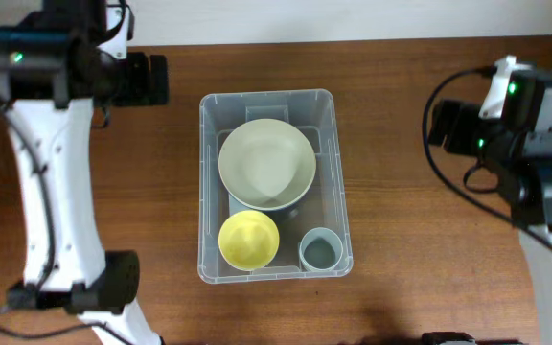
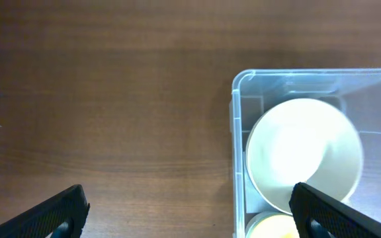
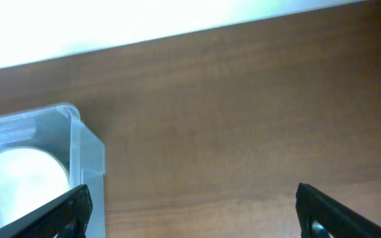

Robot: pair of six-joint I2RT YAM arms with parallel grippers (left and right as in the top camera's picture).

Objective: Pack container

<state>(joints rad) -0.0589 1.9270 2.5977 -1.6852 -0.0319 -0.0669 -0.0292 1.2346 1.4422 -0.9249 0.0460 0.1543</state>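
Brown table overhead: we see the container at centre, holding a pale bowl, yellow bowl and cup; left arm and right arm are raised at the frame's edges.

Left wrist: left gripper spread wide, container lower right.

Right wrist: right gripper spread wide, container lower left.

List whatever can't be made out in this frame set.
- Overhead: a grey dish beneath the large pale bowl, only its rim showing; kind unclear.
- Left wrist: yellow bowl, cut by the bottom edge.
- Right wrist: container, mostly past the left edge, blurred.
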